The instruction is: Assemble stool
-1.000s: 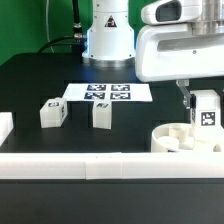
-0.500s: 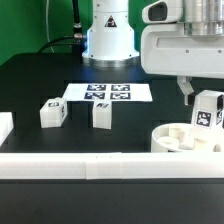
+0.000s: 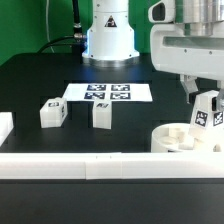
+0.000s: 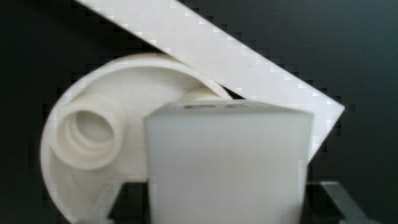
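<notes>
Loose leg (image 3: 50, 112) and second loose leg (image 3: 101, 114) on table, exterior view's left; marker board (image 3: 105, 93) behind them. Seat (image 3: 178, 141) at right, just behind front rail (image 3: 100, 165). Gripper (image 3: 204, 102) clenched on held leg (image 3: 209, 118): leg between jaws, tilted, on seat.

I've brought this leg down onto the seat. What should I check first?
1. Gripper shut on the leg: ok.
2. Leg on the seat: ok; it rests on the side toward the exterior view's right.
3. Leg upright: not ok; it looks tilted in the exterior view.
4. Leg lined up with a socket: cannot tell.
5. Loose legs out of the way: ok; they stand well apart from the seat.
</notes>
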`<action>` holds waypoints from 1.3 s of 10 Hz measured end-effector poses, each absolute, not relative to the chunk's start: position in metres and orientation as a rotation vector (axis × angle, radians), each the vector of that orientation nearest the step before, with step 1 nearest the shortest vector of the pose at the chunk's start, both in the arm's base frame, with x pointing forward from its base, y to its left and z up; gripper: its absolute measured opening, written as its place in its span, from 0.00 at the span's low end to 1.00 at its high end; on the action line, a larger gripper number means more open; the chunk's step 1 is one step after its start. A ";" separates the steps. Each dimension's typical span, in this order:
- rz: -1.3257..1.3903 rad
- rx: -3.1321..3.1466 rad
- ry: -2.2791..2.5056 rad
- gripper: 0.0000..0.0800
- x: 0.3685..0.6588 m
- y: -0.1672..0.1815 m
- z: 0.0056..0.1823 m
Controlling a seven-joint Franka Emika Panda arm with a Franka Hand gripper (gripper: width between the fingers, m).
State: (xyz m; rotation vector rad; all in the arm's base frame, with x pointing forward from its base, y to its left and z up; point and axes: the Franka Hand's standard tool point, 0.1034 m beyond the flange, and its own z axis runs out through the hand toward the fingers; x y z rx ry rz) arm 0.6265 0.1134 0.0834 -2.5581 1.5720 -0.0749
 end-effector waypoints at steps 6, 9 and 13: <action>0.069 -1.729 2.308 0.42 0.624 0.122 0.081; 0.082 -1.665 2.354 0.62 0.624 0.122 0.081; 0.037 -1.917 2.113 0.80 0.632 0.128 0.108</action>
